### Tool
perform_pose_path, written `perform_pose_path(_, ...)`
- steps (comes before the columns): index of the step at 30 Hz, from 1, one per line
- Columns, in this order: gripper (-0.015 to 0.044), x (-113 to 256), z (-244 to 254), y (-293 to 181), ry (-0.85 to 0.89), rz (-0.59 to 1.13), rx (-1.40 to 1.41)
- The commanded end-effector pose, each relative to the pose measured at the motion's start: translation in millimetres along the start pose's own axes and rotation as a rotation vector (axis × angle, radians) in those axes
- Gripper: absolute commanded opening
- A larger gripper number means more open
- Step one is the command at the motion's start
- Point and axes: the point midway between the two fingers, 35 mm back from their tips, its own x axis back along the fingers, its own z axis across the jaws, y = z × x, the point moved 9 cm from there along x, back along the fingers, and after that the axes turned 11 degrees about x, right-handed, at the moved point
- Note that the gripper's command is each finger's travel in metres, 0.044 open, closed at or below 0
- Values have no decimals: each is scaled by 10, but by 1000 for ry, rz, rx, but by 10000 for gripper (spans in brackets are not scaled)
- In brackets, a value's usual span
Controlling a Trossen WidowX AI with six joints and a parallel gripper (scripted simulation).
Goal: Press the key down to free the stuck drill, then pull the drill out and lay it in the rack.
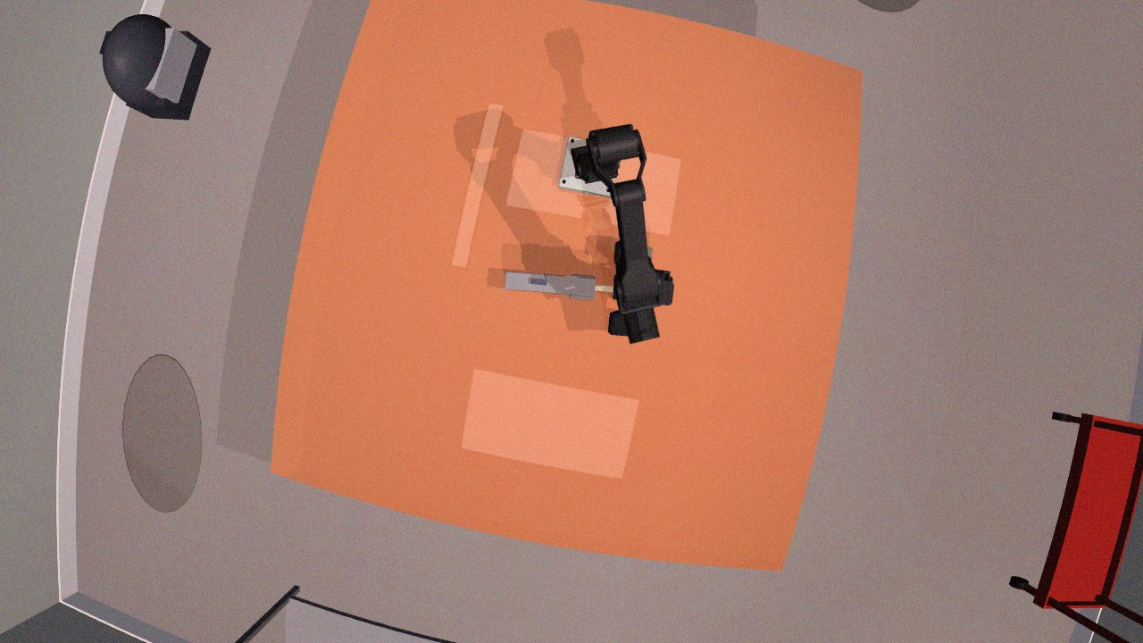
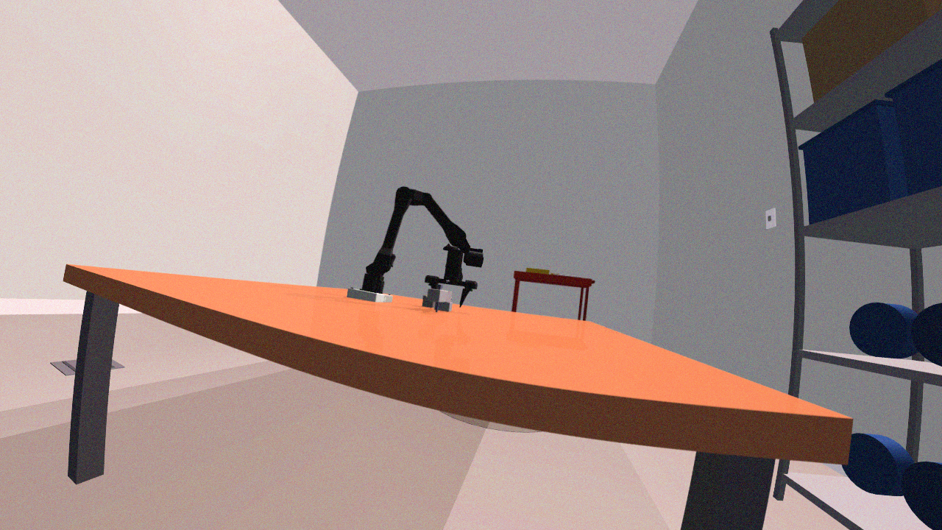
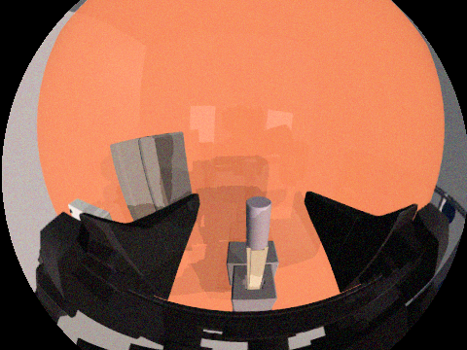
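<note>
The drill has a lilac-grey cylinder [image 3: 258, 224] and a cream shaft [image 3: 256, 269] [image 1: 603, 288]. The shaft runs into the end of the grey holder block [image 1: 571, 287] [image 2: 439, 296] [image 3: 240, 288], and some of it shows outside. A small blue piece [image 1: 538, 281], which looks like the key, sits on the holder's far end from the drill. My gripper [image 3: 252, 195] [image 2: 445, 302] is open, its fingers wide apart on either side of the drill, touching nothing that I can see. The grooved grey rack [image 3: 128, 170] stands left of the drill in the wrist view. The arm mostly hides it in the top view.
The arm's pale base plate [image 1: 567, 180] [image 2: 369, 296] [image 3: 94, 210] is on the orange table [image 1: 719, 383] [image 2: 592, 362], beyond the rack from the drill. A red table [image 1: 1090, 512] [image 2: 553, 278] and a tall shelf [image 2: 797, 263] stand away from this table.
</note>
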Motion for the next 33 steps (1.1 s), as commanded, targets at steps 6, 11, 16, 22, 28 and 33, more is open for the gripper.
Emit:
perform_pose_path(6, 440, -13, 2, -45, -3, 0, 4)
perform_pose_path(11, 440, -16, 2, -60, -3, 0, 4)
perform_pose_path(16, 440, -21, 4, -76, -3, 1, 4)
perform_pose_path(22, 440, -27, 7, -96, -3, 1, 4)
perform_pose_path(28, 440, -33, 12, -113, -3, 1, 4)
perform_pose_path(33, 387, -25, 2, -103, -6, -4, 1)
